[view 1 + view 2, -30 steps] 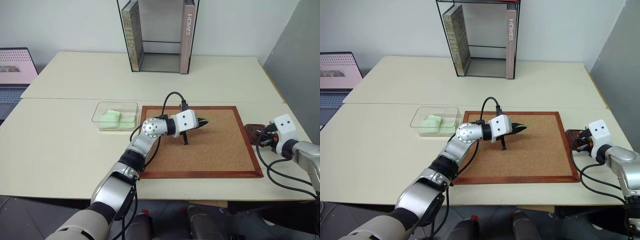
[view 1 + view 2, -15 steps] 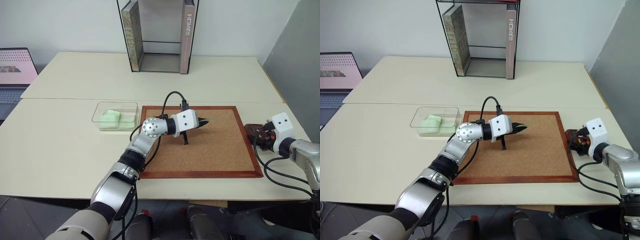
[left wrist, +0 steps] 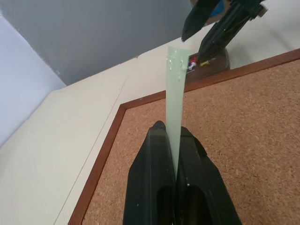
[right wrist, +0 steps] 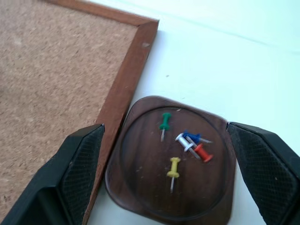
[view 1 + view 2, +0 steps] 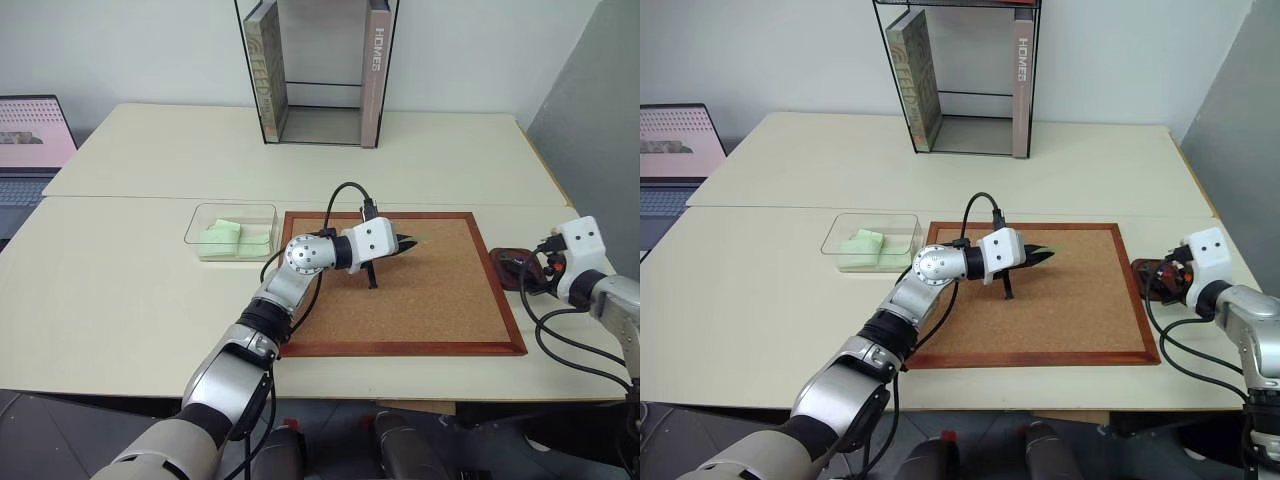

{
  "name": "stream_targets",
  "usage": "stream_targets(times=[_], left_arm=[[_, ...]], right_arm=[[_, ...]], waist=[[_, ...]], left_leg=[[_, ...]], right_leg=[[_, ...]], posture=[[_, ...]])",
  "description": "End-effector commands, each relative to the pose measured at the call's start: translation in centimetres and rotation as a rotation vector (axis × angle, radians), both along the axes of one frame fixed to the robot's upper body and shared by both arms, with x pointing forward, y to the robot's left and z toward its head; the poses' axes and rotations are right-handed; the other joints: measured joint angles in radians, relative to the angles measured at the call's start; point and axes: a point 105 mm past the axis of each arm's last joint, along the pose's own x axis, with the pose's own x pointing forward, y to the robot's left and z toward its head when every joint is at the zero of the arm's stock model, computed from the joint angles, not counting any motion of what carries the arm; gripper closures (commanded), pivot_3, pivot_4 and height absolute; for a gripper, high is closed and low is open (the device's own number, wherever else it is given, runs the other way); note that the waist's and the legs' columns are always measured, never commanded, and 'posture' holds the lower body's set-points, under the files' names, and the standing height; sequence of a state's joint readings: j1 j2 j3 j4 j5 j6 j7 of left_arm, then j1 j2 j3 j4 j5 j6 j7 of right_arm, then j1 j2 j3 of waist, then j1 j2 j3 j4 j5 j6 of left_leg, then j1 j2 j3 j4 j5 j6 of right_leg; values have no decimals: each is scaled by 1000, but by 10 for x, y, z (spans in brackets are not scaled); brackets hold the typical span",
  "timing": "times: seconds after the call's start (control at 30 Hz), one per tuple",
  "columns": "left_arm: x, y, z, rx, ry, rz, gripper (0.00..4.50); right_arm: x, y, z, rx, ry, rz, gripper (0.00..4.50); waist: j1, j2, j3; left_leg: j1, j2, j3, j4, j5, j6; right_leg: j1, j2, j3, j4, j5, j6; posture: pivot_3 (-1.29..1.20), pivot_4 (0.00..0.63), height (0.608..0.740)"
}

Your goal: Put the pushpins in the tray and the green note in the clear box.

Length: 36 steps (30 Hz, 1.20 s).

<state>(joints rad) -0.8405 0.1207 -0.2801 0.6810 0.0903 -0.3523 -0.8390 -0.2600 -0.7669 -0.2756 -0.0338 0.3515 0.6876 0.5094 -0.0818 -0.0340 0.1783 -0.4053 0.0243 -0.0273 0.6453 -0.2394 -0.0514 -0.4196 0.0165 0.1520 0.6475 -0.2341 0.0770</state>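
Table (image 5: 130,300) with corkboard (image 5: 420,310), tray (image 4: 140,197), clear box (image 5: 200,222)

A wood-framed corkboard (image 5: 420,300) lies on the cream table (image 5: 130,290); behind it stands a black-framed glass book stand (image 5: 318,75) (two books inside), and a laptop (image 5: 30,140) sits far left.

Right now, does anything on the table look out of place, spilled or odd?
Nothing is spilled. The pushpins all lie inside the tray, with the right claw open above it. The one thing out of place is the green note: the left claw holds it over the corkboard, not in the clear box.
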Motion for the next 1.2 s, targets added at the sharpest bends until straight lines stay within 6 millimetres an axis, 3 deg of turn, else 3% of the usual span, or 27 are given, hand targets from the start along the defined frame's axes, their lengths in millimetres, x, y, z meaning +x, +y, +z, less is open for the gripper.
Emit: stream_targets(times=[0.03,0.2,0.33,0.47,0.6,0.87,0.93,1.07,1.2], left_arm=[[6,-4,29,-90,-14,25,4500],[7,-6,35,-113,4,43,4500],[13,5,43,-129,0,106,4500],[24,38,57,-139,-14,254,4500],[18,108,72,-118,-13,466,4500],[21,206,56,-68,53,879,4500],[21,224,51,-55,76,942,4500],[22,241,43,-31,117,995,4500],[23,245,35,-41,177,1003,4500]], right_arm=[[-7,10,36,85,-141,47,71],[-16,29,48,195,-188,133,71],[-25,70,63,156,-253,338,71],[-32,116,72,130,-275,541,71],[-40,168,84,132,-256,758,71],[-31,214,72,147,-167,907,71],[-28,222,68,135,-144,933,71],[-27,228,63,112,-117,966,71],[-29,230,60,97,-101,980,71]], waist=[[-1,0,0],[-1,0,0],[-2,0,0],[-7,0,0],[-19,1,0],[2,1,0],[1,0,1],[2,0,1],[0,0,1]], left_leg=[[0,0,0,0,0,0],[0,0,0,0,0,0],[0,0,0,0,0,0],[1,1,0,0,0,0],[3,2,1,0,0,0],[3,2,-2,1,0,0],[3,2,-1,2,0,0],[2,2,-3,0,0,0],[1,2,-3,0,0,0]], right_leg=[[0,0,0,0,0,0],[0,0,0,0,0,0],[0,0,0,0,0,0],[0,1,0,1,0,0],[0,1,1,3,0,0],[1,1,-3,3,0,-1],[2,0,-3,2,0,0],[1,0,-5,2,0,-1],[0,0,-5,2,0,-1]], posture=[[0,150,740],[0,150,740],[0,150,740],[0,150,740],[0,150,740],[0,150,740],[0,150,740],[0,150,740],[0,150,740]])
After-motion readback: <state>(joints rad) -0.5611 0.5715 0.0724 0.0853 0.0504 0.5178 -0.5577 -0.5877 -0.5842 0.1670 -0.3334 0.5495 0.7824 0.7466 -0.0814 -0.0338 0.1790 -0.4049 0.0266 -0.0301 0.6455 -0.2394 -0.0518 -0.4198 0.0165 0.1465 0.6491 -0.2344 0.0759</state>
